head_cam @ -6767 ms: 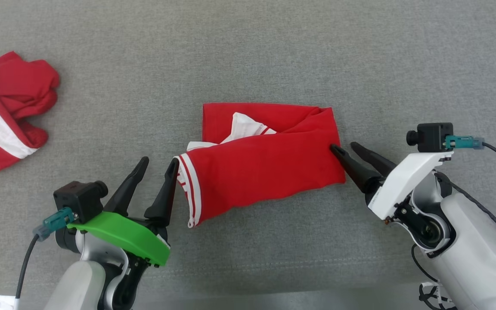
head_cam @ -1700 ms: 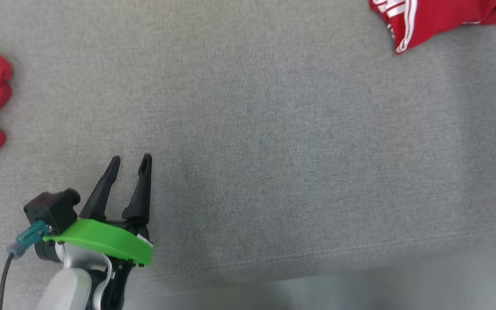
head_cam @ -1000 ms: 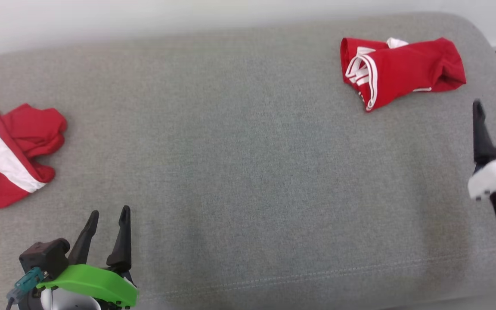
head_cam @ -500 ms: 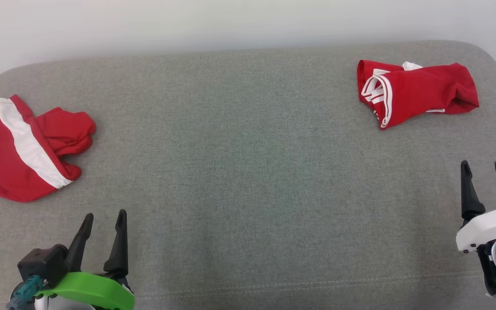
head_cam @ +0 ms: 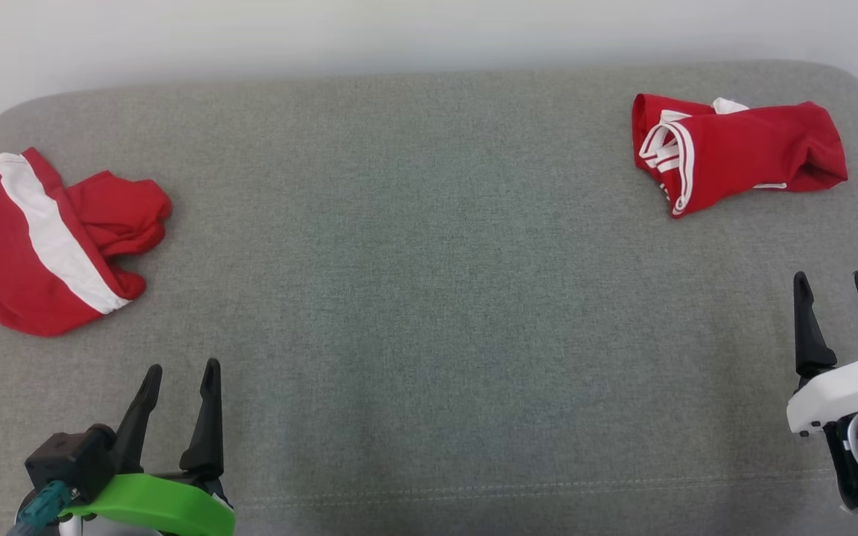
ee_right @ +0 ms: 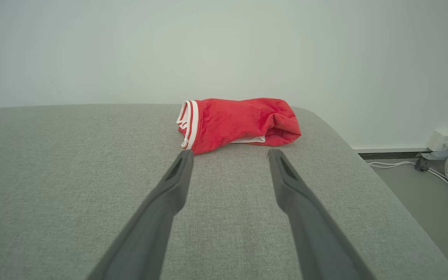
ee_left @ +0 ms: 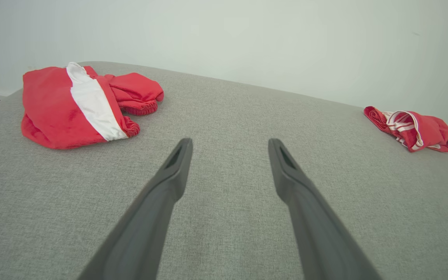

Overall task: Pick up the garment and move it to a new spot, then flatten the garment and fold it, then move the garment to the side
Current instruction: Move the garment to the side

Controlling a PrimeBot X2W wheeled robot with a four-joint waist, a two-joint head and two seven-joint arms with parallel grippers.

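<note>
Both grippers hover low over the near side of the grey cushion (head_cam: 429, 298), the left gripper (head_cam: 182, 368) at the near left and the right gripper (head_cam: 830, 277) at the near right. Each has its jaws released, spread wide, with nothing between them.

The folded garment (head_cam: 742, 152) lies in the far right corner, close to the cushion's edge and well apart from the right gripper. It looks finished and set aside. The crumpled garment (head_cam: 49, 238), red with a white stripe, lies bunched at the left edge, ahead of the left gripper and to its left.

The step in hand is probably handling the folded garment. The right arm should go to the folded garment.
</note>
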